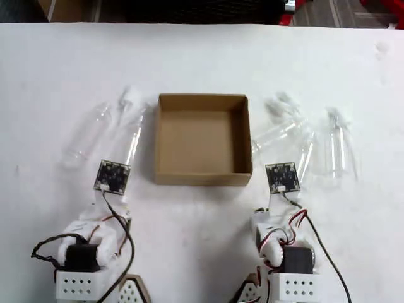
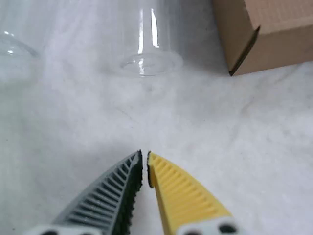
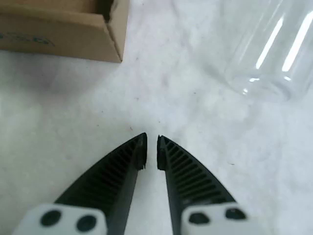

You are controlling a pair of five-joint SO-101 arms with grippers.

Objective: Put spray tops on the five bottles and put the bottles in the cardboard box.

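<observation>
One cardboard box point(image 1: 202, 178), open on top, mid-table. Two bottles point(image 1: 88, 134) lying at 9 o'clock of it, three more at 3 o'clock, all outside. Spray tops point(image 1: 278, 105) near 2 and 10 o'clock, too faint to count. Bare table point(image 1: 202, 57) at 12 and 6 o'clock. Left gripper point(image 2: 145, 157) at 7 o'clock, right gripper point(image 3: 151, 142) at 5 o'clock, jaws nearly together, holding nothing, a bottle end ahead of each.

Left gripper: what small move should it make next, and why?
Probably the left gripper should open, ready for the clear bottle lying just ahead of it. It is shut on nothing over the bare table, and the cardboard box has no bottles in it yet.
</observation>
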